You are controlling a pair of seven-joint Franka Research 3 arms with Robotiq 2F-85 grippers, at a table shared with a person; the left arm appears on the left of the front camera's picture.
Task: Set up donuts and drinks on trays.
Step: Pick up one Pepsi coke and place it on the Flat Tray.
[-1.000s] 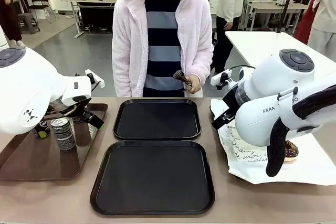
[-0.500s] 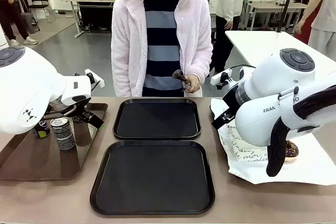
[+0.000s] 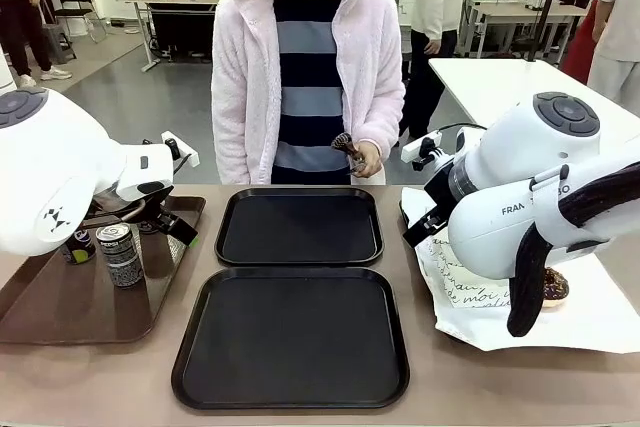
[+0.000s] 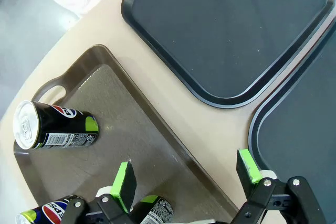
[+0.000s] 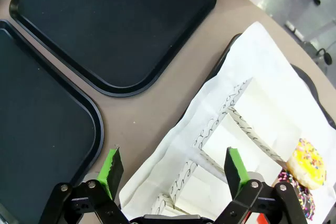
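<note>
Pre-grasp, trays [image 3: 300, 227] bare: left gripper [image 4: 186, 174] wide open, empty, above cans [image 4: 55, 129] lower left; right gripper [image 5: 174, 167] likewise near donuts [image 5: 305, 163] lower right; next calls for lowering onto one can.

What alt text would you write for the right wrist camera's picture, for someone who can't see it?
The right gripper hangs open above white paper printed with black script. To one side lie a black tray and a second black tray on a tan table; a yellow-iced donut and a chocolate donut sit at the lower right.
</note>
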